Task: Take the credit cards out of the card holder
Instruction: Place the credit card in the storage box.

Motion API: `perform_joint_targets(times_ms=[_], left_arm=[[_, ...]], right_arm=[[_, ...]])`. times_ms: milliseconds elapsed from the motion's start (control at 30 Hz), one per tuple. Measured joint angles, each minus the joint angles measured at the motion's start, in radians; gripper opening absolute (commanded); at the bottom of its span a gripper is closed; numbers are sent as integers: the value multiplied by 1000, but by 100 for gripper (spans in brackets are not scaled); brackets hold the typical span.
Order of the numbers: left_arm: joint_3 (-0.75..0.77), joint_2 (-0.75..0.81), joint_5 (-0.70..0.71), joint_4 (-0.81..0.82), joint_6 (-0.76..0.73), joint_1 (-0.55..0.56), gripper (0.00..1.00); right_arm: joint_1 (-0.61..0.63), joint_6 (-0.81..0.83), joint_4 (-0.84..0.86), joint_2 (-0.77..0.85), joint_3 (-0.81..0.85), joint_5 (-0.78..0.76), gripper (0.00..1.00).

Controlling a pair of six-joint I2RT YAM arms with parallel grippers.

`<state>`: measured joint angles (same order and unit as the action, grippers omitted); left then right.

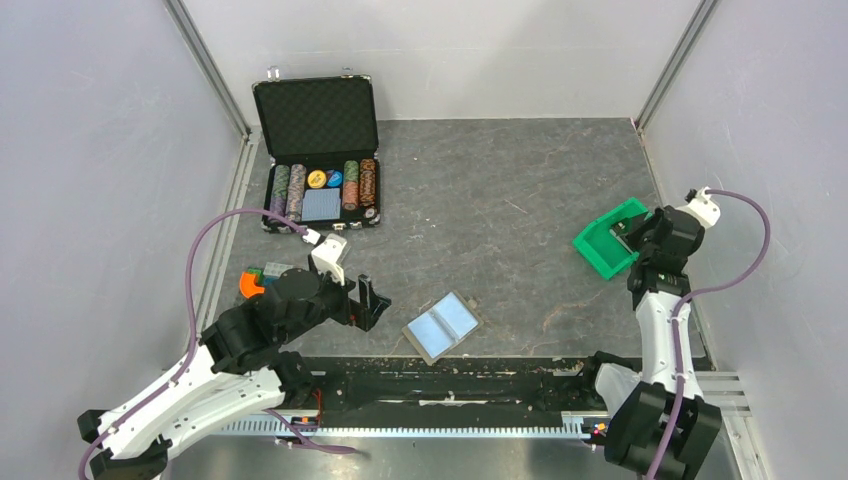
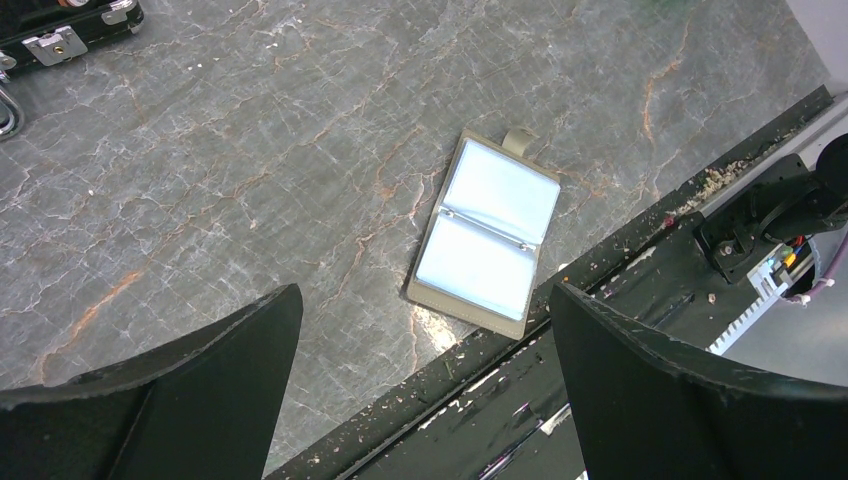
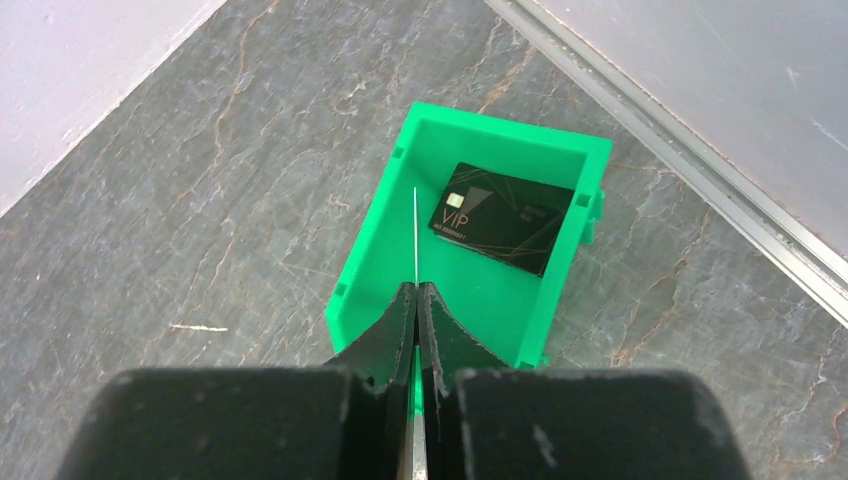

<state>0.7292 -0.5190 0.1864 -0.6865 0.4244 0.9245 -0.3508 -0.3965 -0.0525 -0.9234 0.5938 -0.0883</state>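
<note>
Pinching a thin card (image 3: pixel 415 235) edge-on, the R gripper (image 3: pixel 417 300) hangs over the green bin (image 3: pixel 500 140). Its fingers are pressed together w/ only the card's pale edge showing between them, so the card's face and colour can't be told. The card's far end points down into the bin, near the bin's L wall in the R wrist view. A black VIP card (image 3: pixel 500 217) lies flat on the bin floor, face up, towards the far R corner and apart from the held card. The bin sits on the table (image 1: pixel 520 180) at the R side, close to the wall rail.

The card holder (image 2: pixel 487 240) lies spread open and flat near the table's front edge, approx. midway between the two arms. Its inner side is up, w/ two pale-blue panels in a tan border and a small tab at one end. Whether cards sit in those panels can't be told.

The L gripper (image 2: pixel 425 300) is spread wide, holding nothing, just L of the holder and not touching it. An open chip case (image 1: pixel 318 150) stands at the far L, well apart, and small coloured blocks (image 1: pixel 262 278) lie beside the L arm.
</note>
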Motion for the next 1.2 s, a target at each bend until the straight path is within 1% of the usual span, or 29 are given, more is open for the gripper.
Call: perform_joint_targets(times_ms=[267,567,1033,1200], left_arm=[[0,0,0,0,0,0,100],[0,0,0,0,0,0,100],[0,4,0,0,0,0,100],[0,7,0,0,0,0,100]], right_arm=[[-58,-40,131,-43,-56,8,0],[-113,-134,358,-73,-231,37,0],[-151,-220,614,-192,-296,119,0],[-154,-241,676,-250,-303,145,0]])
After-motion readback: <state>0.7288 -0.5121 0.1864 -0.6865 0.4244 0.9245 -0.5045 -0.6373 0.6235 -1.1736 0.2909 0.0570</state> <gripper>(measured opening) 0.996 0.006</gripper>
